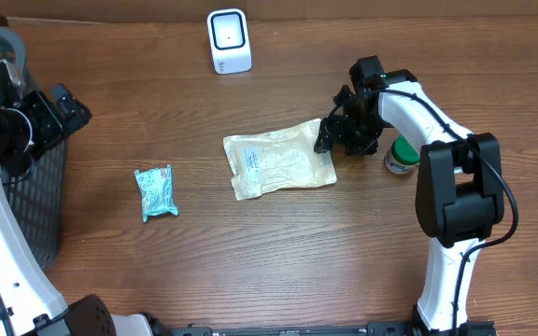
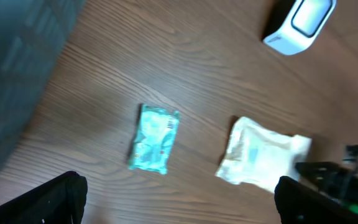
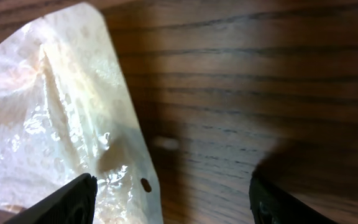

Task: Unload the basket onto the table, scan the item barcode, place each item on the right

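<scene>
Crinkled cream plastic fills the 9 o'clock half of the right wrist view: the pouch, a flat, glossy, translucent bag with a dimpled texture, a sealed edge and a small punched hole near its corner. The right tool stands with its dark fingers apart. That corner of the pouch lies between them without being pinched, and bare wood grain shows across the rest of the gap.

From overhead, the pouch lies flat near the middle of the brown wood-grain worktop. The right tool is at its 3 o'clock edge. Just beyond the tool at 3 o'clock stands a small round green-topped container.

The scanner, a smooth white rounded block with a dark-rimmed pale window, stands at 12 o'clock, well apart from the pouch. At the pouch's 9 o'clock lies a small teal packet, rectangular and wrinkled.

The left tool hangs with its jaws at their widest and nothing between them, near a dark mesh basket at the worktop's 9 o'clock edge.
</scene>
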Controlling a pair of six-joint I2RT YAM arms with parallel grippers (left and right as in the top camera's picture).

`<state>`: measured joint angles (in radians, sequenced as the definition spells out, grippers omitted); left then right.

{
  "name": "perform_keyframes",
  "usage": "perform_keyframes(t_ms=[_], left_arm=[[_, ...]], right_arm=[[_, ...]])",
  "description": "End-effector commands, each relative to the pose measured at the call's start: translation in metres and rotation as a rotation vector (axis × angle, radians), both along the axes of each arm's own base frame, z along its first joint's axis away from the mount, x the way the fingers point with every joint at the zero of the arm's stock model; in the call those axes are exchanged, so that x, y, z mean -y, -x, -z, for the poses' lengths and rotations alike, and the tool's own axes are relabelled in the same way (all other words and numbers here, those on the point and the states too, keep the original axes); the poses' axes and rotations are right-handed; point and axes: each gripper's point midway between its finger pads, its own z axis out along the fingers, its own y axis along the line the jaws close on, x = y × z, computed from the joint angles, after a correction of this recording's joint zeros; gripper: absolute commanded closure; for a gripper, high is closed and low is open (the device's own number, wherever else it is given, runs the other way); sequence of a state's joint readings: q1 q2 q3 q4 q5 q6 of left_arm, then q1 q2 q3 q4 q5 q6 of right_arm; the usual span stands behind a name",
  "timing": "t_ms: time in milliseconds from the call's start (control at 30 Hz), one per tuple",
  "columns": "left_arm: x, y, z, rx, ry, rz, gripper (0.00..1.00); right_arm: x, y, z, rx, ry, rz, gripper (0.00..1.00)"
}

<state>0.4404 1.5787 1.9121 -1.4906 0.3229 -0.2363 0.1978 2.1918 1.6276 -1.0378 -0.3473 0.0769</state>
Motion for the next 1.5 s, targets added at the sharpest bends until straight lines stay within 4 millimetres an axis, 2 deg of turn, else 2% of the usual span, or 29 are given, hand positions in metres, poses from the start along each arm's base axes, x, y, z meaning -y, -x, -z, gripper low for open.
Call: perform_keyframes(t_ms=[0,233,367,533,667,967,1067,1300,1467], left_arm=[[0.005,-0.009,-0.009,0.040,0.068,-0.054,0.00],[0.000,-0.016,-0.013,0.072,0.042,-0.058,0.00],[0.000,-0.016,-0.013,0.073,0.042,-0.058,0.00],[0.000,-0.016,-0.013,0.072,0.044,-0.057,0.00],[0.001,-0.015,-0.012,0.066,0.046,-0.057,0.00],[0.020,-0.019,-0.011,0.062,0.032,0.010,0.00],[0.028,-0.021,-0.011,0.057,0.020,0.033,0.02],[0.044,-0.028,-0.006,0.042,-0.024,0.086,0.00],[0.046,-0.029,-0.004,0.036,-0.021,0.091,0.01]], right_arm=[[-0.009,0.015,0.022,-0.064,-0.053,-0.033,0.24],[-0.020,0.019,0.024,-0.064,-0.129,-0.053,0.24],[-0.032,0.024,0.022,-0.079,-0.206,-0.056,0.25],[-0.052,0.038,0.025,-0.107,-0.292,-0.066,0.31],[-0.058,0.045,0.030,-0.149,-0.288,-0.020,0.39],[-0.082,0.055,0.027,-0.178,-0.312,-0.032,0.44],[-0.091,0.059,0.027,-0.174,-0.312,-0.054,0.53],[-0.098,0.056,0.027,-0.169,-0.315,-0.033,0.96],[-0.099,0.055,0.024,-0.164,-0.320,-0.034,0.96]])
